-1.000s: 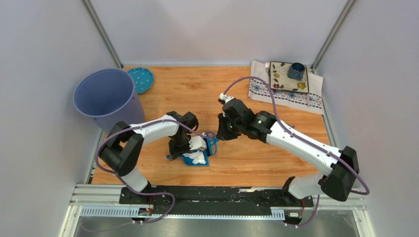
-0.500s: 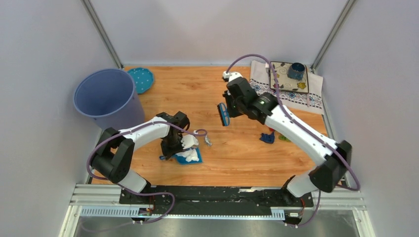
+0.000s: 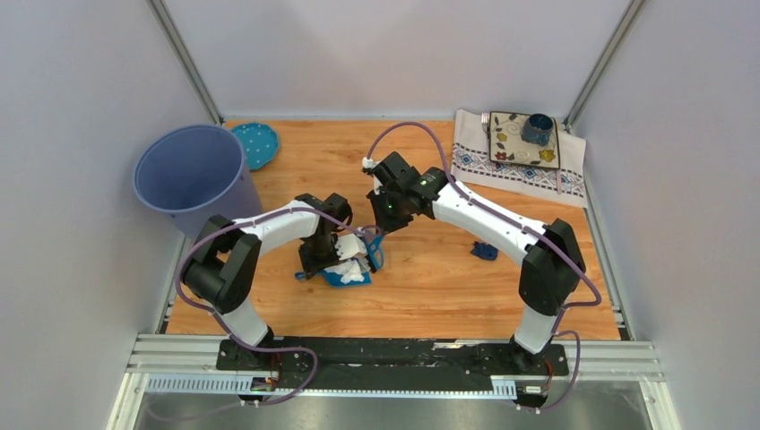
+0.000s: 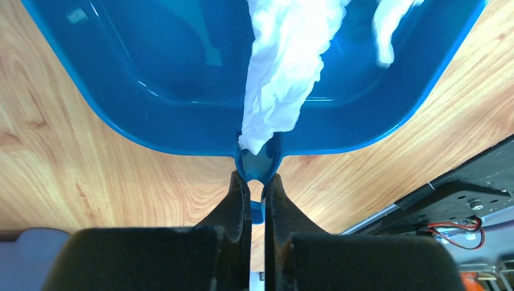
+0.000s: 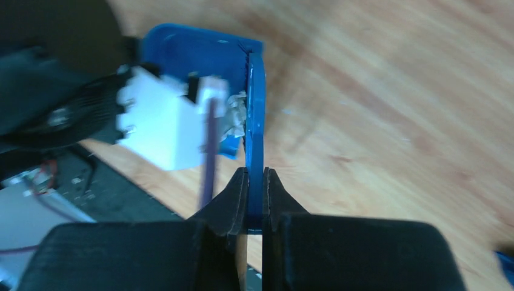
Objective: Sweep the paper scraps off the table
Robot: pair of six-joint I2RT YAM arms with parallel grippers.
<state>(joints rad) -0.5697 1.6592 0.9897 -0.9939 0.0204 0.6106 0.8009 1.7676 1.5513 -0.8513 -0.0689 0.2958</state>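
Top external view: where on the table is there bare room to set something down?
The table is bare at the back, between the teal plate and the patterned cloth, and in front, between the dark blue scrap and the black rail. It is crowded centre-left, where the left end effector with the dustpan meets the right end effector with the brush.

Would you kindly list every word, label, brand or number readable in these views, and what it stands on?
None can be read in any view. The dustpan, brush and bin show no lettering; the patterned cloth carries only ornament, no letters.
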